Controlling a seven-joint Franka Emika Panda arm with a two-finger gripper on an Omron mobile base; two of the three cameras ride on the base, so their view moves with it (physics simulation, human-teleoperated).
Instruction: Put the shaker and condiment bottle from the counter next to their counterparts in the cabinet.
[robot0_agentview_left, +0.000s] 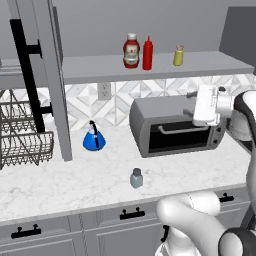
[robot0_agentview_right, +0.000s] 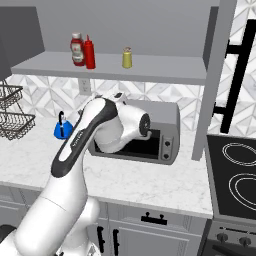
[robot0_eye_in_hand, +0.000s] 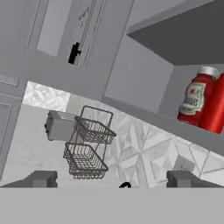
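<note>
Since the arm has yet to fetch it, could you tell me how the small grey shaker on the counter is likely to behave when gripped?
The shaker looks short and squat, so it probably stands steady and resists tipping. Its small size suggests it is light. Its smooth, glassy-looking sides may be slippery, so a centred grip seems wise.

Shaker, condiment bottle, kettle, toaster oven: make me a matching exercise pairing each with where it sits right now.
Things:
1. shaker
2. condiment bottle
3. blue kettle
4. toaster oven

Places:
A. on the cabinet shelf beside the ketchup bottle
B. near the counter's front edge
C. on the counter at the right, against the tiled wall
D. on the counter beside the open cabinet door

Pairs: 1-B, 2-A, 3-D, 4-C
</note>
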